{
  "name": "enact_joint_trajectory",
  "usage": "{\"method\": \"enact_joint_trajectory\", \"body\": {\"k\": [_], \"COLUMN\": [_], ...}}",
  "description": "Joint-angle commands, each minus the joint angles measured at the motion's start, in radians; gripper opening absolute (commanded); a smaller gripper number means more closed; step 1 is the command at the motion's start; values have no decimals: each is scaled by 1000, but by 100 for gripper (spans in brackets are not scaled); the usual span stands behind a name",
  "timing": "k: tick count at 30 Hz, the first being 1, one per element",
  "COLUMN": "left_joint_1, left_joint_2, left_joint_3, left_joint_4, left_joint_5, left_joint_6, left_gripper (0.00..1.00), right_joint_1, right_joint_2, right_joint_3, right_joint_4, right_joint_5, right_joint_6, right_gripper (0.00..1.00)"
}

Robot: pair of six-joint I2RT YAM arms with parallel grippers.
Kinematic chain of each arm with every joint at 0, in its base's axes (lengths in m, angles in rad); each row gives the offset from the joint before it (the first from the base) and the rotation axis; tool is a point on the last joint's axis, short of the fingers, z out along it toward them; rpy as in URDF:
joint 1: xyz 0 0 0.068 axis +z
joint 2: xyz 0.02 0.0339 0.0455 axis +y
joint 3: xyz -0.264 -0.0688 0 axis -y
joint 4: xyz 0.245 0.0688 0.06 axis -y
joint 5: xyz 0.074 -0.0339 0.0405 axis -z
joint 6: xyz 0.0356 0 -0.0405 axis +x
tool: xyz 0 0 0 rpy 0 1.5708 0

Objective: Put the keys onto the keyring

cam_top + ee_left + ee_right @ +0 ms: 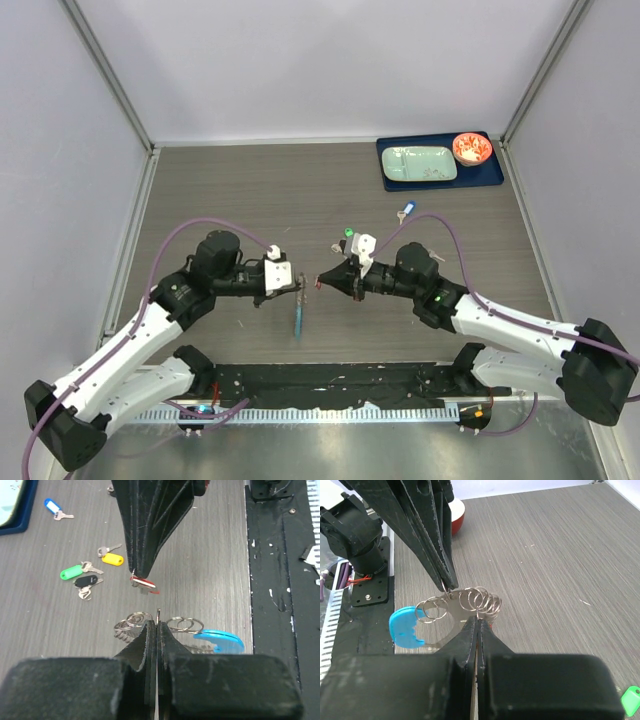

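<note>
My left gripper (298, 283) is shut on the keyring (299, 318), a silvery metal loop that carries several small split rings (480, 600) and a blue crescent piece (220, 641). The keyring hangs above the table. My right gripper (320, 282) faces it tip to tip and is shut on a red-headed key (144, 583); the key's small ring pokes out of the jaws just short of the split rings. The green (71, 572), yellow (112, 559), black (86, 581) and blue (51, 506) keys lie loose on the table.
A blue tray (470, 175) at the back right holds a pale green plate (420, 163) and a red bowl (471, 148). The black base rail (330, 380) runs along the near table edge.
</note>
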Motion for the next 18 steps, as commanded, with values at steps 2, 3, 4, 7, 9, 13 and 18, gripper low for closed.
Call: {"method": "enact_joint_trajectory", "body": {"k": [2, 3, 4, 7, 9, 13, 18], "left_joint_1": [-19, -23, -25, -25, -26, -26, -28], "left_joint_2": [-8, -5, -6, -5, 0, 12, 38], "left_joint_3": [-12, -17, -15, -26, -31, -38, -46], "left_joint_4": [88, 86, 86, 94, 100, 105, 114], "left_joint_5": [56, 42, 34, 25, 14, -9, -18], "left_joint_6": [-24, -24, -24, -26, -27, -29, -30], "left_gripper": [0, 0, 0, 0, 0, 0, 0], "right_joint_1": [21, 24, 30, 44, 63, 90, 113], "right_joint_2": [-31, -34, -37, -41, -41, -32, -20], "right_joint_3": [11, 10, 11, 13, 16, 34, 39], "right_joint_4": [19, 17, 13, -7, -30, -82, -111], "right_joint_5": [-27, -27, -25, -8, 4, 41, 93], "right_joint_6": [-4, -8, -9, -26, -41, -95, -135], "right_gripper": [1, 1, 1, 1, 1, 1, 1]}}
